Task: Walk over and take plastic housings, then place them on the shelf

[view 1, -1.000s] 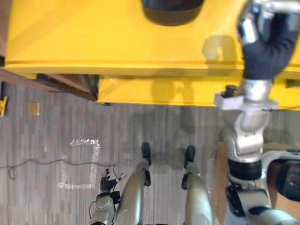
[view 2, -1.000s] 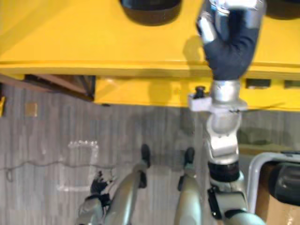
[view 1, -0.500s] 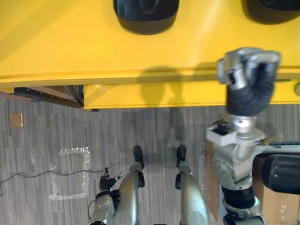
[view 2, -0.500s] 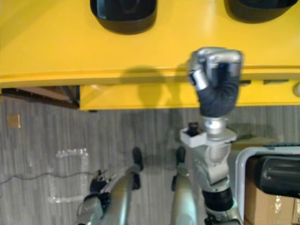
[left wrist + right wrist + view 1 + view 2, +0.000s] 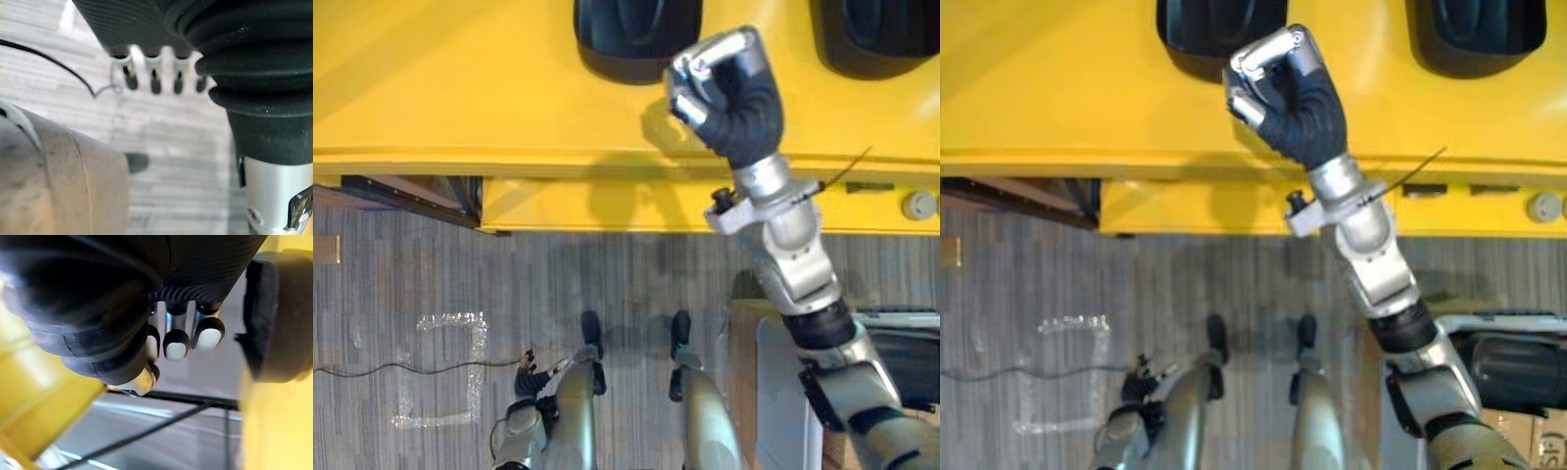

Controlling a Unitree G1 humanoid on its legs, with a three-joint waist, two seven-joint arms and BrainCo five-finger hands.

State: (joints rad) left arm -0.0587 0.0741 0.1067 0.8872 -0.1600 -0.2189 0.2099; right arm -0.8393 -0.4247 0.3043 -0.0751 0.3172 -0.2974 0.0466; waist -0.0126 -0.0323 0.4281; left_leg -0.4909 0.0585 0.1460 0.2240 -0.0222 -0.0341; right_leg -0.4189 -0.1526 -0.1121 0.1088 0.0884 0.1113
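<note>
Two black plastic housings lie on the yellow table, one at the far middle and one at the far right. My right hand is raised over the table just in front and to the right of the middle housing, apart from it. Its fingers are curled into a fist with nothing in them. In the right wrist view the curled fingertips show, with a black housing beside them. My left hand hangs low above the floor, its fingers relaxed and holding nothing.
The table's front edge runs across the view, with a lower yellow panel beneath it. A grey cart with a black part and cardboard boxes stands at the lower right. A square tape mark lies on the grey floor.
My right hand has swung left and farther over the table, towards the middle housing, still curled. The whole picture has shifted a little with the camera.
</note>
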